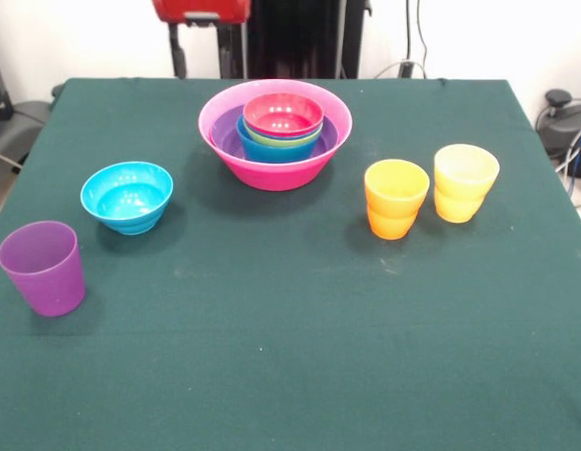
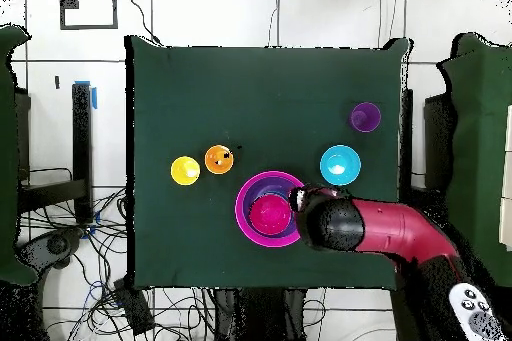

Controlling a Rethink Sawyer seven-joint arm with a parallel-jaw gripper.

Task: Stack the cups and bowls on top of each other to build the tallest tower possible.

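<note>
The tower (image 1: 274, 132) is a nest of bowls near the table's far middle: the big hot-pink bowl (image 1: 272, 171) holds a purple, a blue and a lime green bowl, with the small red-pink bowl (image 1: 283, 115) on top. The cyan bowl (image 1: 127, 196) stands alone at the left. The purple cup (image 1: 42, 268) stands at the near left. The orange cup (image 1: 396, 198) and the yellow cup (image 1: 465, 182) stand side by side at the right. In the overhead view the red arm ends at the gripper (image 2: 298, 199), beside the tower's rim (image 2: 243, 219). The front view shows the gripper.
The green table (image 1: 290, 357) drops off at all four edges. The robot's red gripper hangs above the table. The arm (image 2: 400, 232) reaches in from the lower right in the overhead view, close to the cyan bowl (image 2: 340, 164). Cables lie around the table.
</note>
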